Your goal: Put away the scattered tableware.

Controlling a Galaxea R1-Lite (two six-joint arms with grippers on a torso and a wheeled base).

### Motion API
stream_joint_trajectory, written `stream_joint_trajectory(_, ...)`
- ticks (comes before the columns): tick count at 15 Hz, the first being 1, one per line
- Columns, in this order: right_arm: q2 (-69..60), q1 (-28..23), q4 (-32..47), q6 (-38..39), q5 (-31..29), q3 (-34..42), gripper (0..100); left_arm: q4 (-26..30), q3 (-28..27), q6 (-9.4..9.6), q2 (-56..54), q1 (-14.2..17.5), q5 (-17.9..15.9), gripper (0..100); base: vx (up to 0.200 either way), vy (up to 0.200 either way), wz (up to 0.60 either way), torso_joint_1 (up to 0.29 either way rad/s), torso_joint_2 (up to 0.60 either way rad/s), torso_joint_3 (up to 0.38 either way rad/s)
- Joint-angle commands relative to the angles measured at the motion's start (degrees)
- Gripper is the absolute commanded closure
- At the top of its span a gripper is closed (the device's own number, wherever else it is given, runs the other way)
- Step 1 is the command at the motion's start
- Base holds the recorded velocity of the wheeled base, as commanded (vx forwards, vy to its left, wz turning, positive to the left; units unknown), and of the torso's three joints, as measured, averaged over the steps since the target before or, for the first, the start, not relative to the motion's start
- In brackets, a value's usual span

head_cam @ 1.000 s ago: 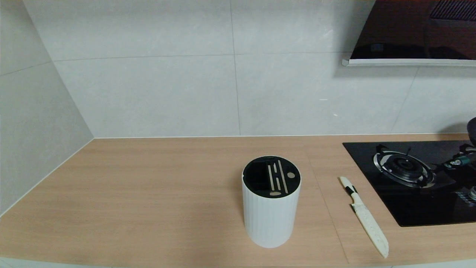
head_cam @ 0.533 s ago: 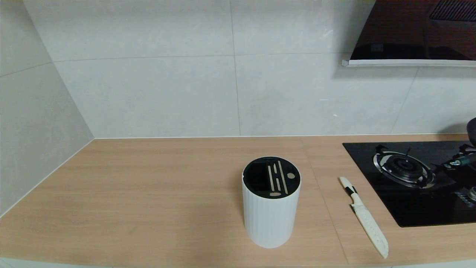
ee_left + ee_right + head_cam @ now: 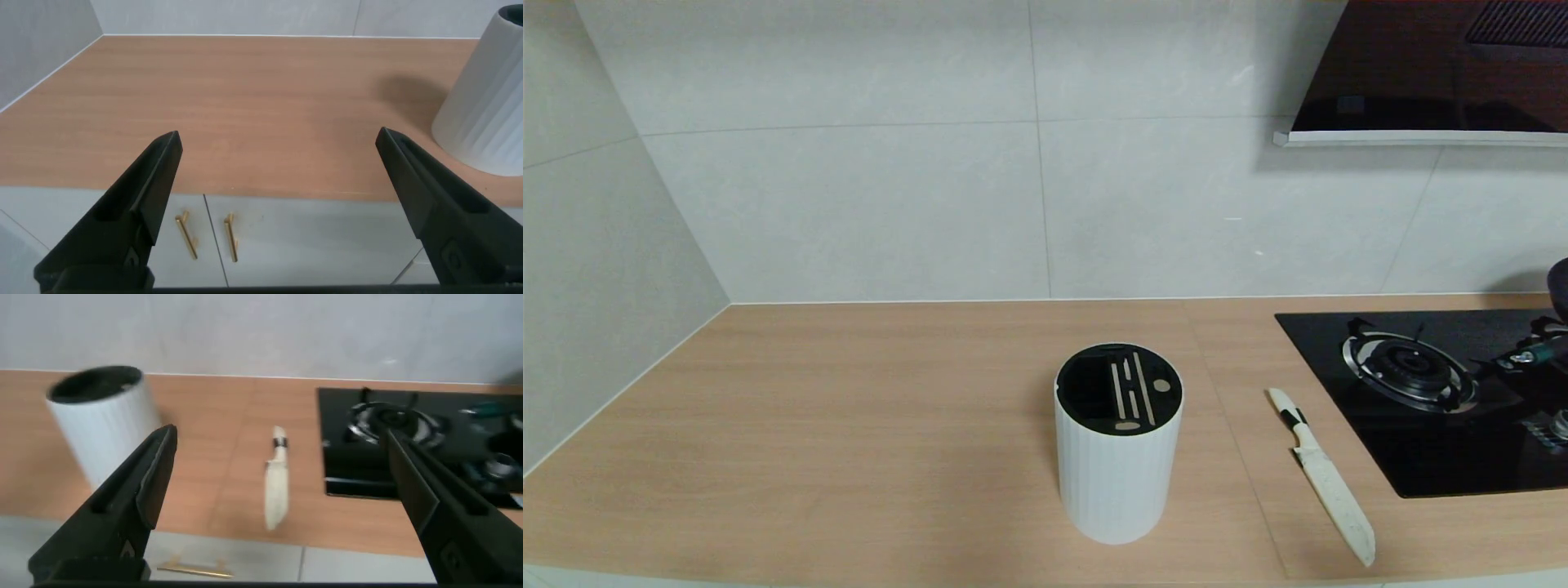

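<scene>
Knife [image 3: 1321, 476] flat on the counter [image 3: 849, 425], both grippers empty.
Head view: the cream knife, with a speckled blade and a dark band on its handle, lies between the white ribbed holder [image 3: 1118, 445] and the stove [image 3: 1421, 400], touching neither. Left wrist view: the left gripper [image 3: 276, 139] has its fingers spread wide over the counter's front edge. Right wrist view: the right gripper [image 3: 279, 437] is likewise released, and the blurred knife seems to lie beyond its gap.
</scene>
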Motion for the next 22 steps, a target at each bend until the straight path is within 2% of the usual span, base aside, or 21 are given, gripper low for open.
stream_joint_trajectory(1, 19.1, 0.8, -0.7, 0.4, 2.5, -7.7, 0, 0.0, 0.0, -0.02, 0.0, 0.0, 0.0, 0, 0.0, 0.0, 0.0, 0.0, 0.0, 0.0)
stream_joint_trajectory(4, 35.9, 7.5, -3.2, 1.6, 1.8, -11.7, 0, 0.0, 0.0, -0.02, 0.0, 0.0, 0.0, 0, 0.0, 0.0, 0.0, 0.0, 0.0, 0.0)
stream_joint_trajectory(7, 51.6, 8.9, -3.5, 1.6, -0.7, -14.6, 0, 0.0, 0.0, -0.02, 0.0, 0.0, 0.0, 0, 0.0, 0.0, 0.0, 0.0, 0.0, 0.0)
stream_joint_trajectory(9, 62.2, 9.0, -7.5, 1.5, -0.7, -15.8, 0, 0.0, 0.0, -0.02, 0.0, 0.0, 0.0, 0, 0.0, 0.0, 0.0, 0.0, 0.0, 0.0)
stream_joint_trajectory(12, 75.4, 8.9, -18.0, 1.4, -1.0, -15.7, 0, 0.0, 0.0, -0.02, 0.0, 0.0, 0.0, 0, 0.0, 0.0, 0.0, 0.0, 0.0, 0.0)
stream_joint_trajectory(15, 87.0, 8.9, -28.6, 0.7, -5.1, -15.8, 0, 0.0, 0.0, -0.02, 0.0, 0.0, 0.0, 0, 0.0, 0.0, 0.0, 0.0, 0.0, 0.0)
stream_joint_trajectory(22, 102.3, 7.0, -40.5, 0.2, -7.8, -15.6, 0, 0.0, 0.0, -0.02, 0.0, 0.0, 0.0, 0, 0.0, 0.0, 0.0, 0.0, 0.0, 0.0)
